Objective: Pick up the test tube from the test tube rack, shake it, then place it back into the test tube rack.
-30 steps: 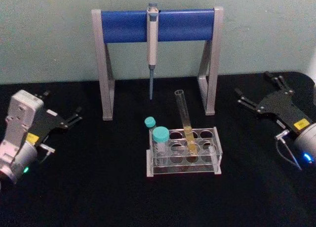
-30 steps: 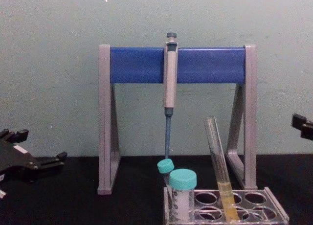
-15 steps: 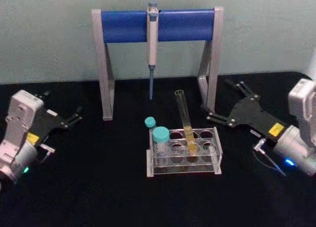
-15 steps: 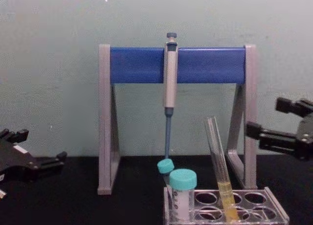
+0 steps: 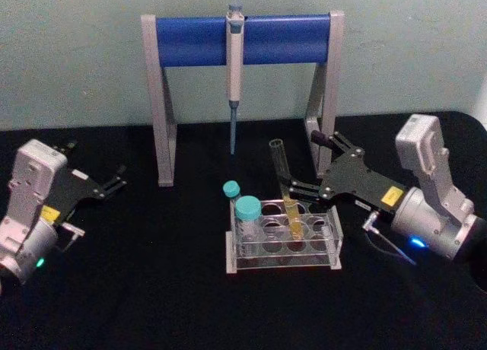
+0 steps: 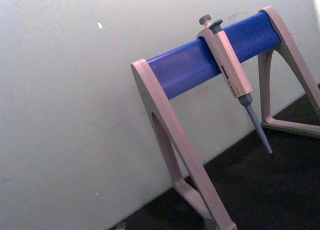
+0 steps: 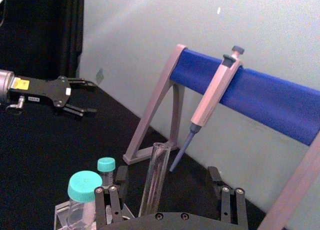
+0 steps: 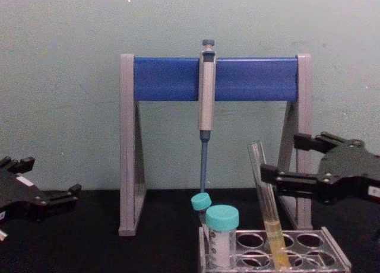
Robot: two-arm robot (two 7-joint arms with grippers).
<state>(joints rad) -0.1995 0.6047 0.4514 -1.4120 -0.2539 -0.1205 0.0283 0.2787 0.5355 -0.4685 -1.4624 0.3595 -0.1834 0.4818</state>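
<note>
The test tube [image 5: 285,184] stands in the rack [image 5: 304,257], in a hole a little right of the rack's middle. Its yellow liquid sits low down, and its long axis is nearly upright but tilted, the open mouth leaning toward the robot's left. The right gripper [image 5: 300,163] is by far the nearer tool: it hangs just to the right of the tube's bare upper part, above the rack, empty, its fingers spread wide and pointing leftward at the glass. In the right wrist view the tube [image 7: 154,182] lines up between the two fingers [image 7: 106,205], ahead of them and not yet touched. The grasp looks to turn on a short push leftward until the glass sits between the fingers above the liquid, then a lift along the tilt. The left gripper [image 5: 99,163] rests well apart at the left of the table [image 5: 152,289], fingers apart and empty.
</note>
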